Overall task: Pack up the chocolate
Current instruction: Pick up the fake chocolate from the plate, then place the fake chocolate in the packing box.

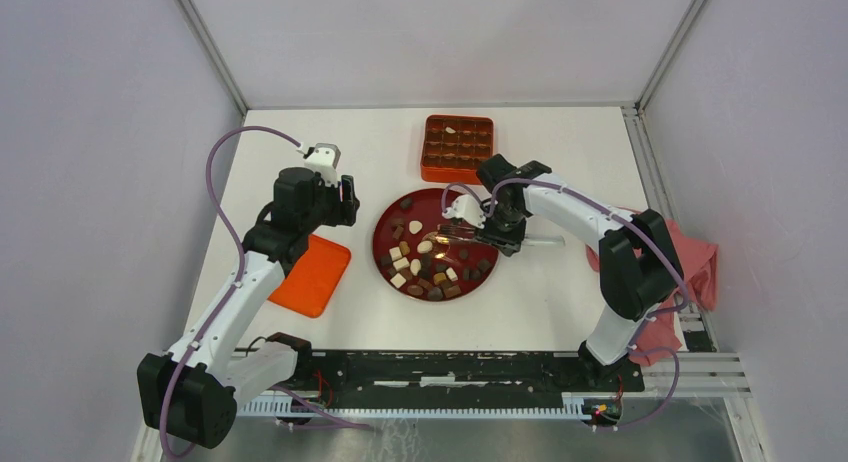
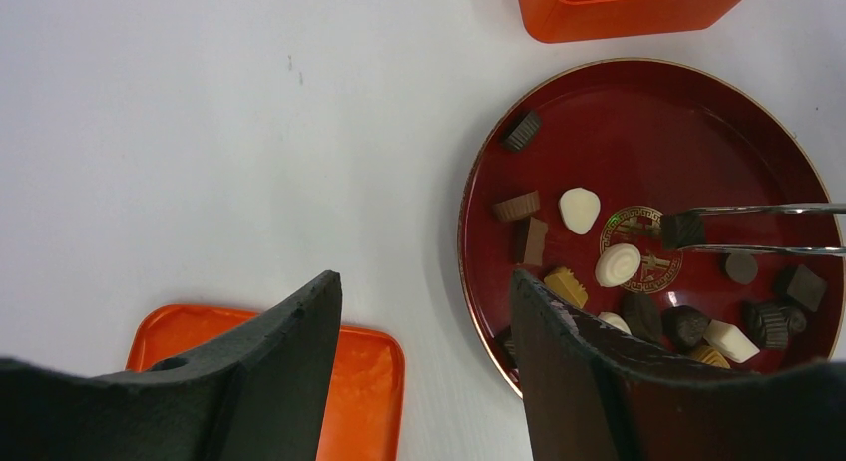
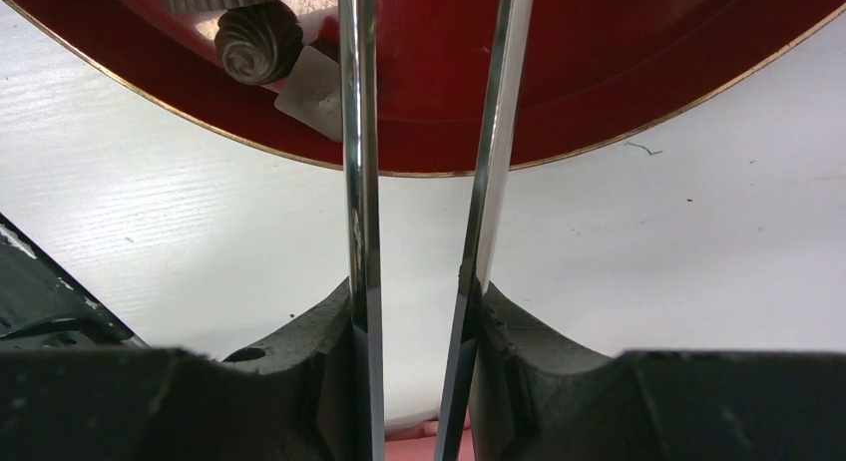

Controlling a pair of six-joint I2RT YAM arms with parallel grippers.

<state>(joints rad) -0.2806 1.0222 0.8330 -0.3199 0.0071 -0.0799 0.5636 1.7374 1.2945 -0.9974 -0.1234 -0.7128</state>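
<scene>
Steel tweezers [image 2: 768, 210] around square chocolate [image 2: 681, 230]

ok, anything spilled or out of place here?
No chocolate loose on the table. Only oddity: a pink cloth bunched at the table's right edge beside the right arm. The orange lid lies left of the plate, skewed to the table edges.
</scene>
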